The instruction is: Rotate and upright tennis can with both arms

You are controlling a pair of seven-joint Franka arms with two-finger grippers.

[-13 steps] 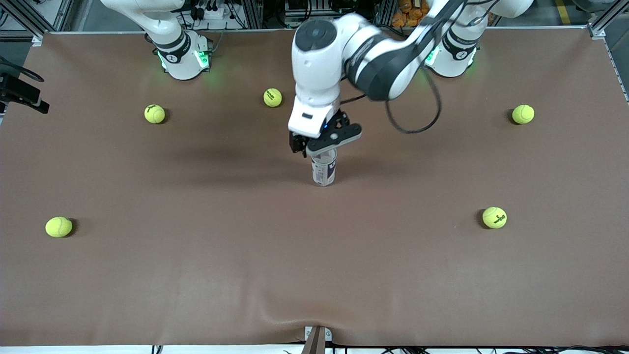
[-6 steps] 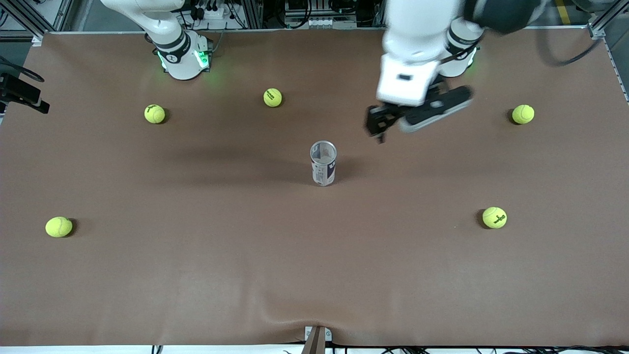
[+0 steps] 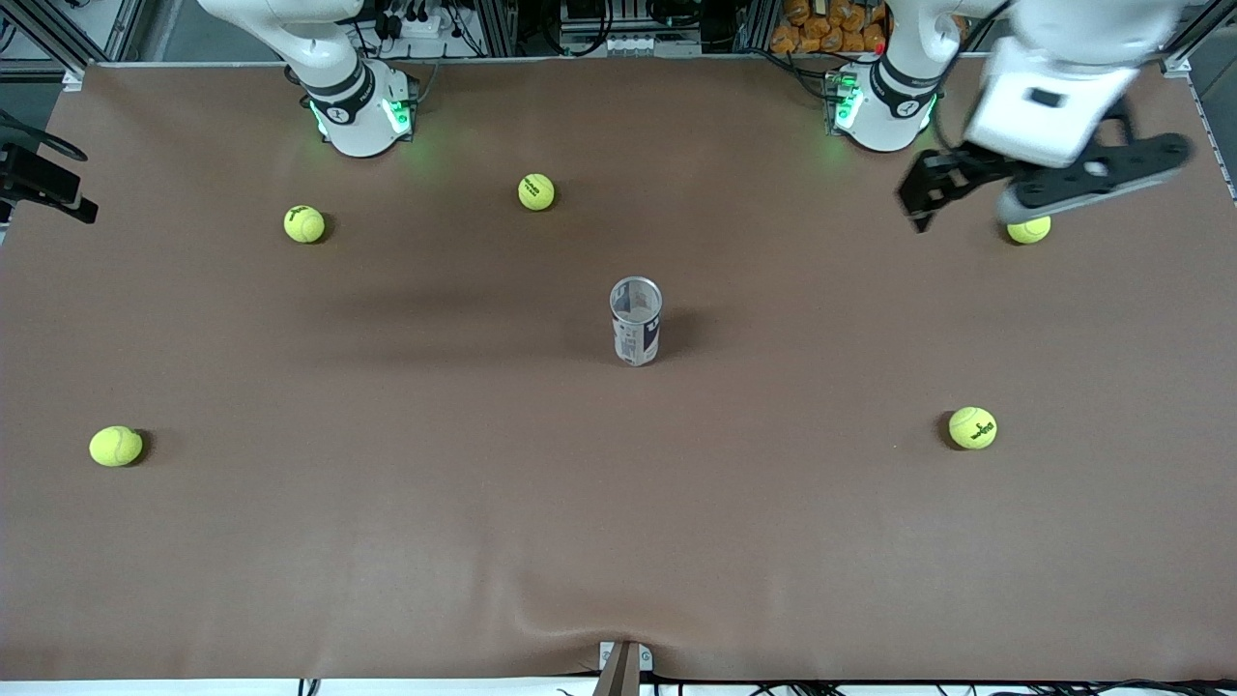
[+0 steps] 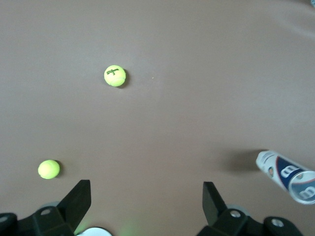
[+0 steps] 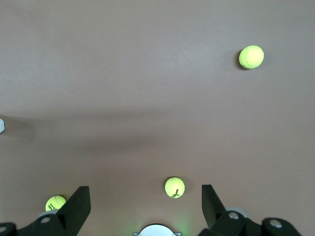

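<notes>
While the tennis can [image 3: 636,322] stands upright mid-table, both end effectors — left [image 3: 1049,193], right [image 5: 146,209] — gape wide.

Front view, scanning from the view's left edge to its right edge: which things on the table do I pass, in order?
Tennis ball → tennis ball → tennis ball → upright tennis can → tennis ball → tennis ball, partly under the open left gripper.
</notes>
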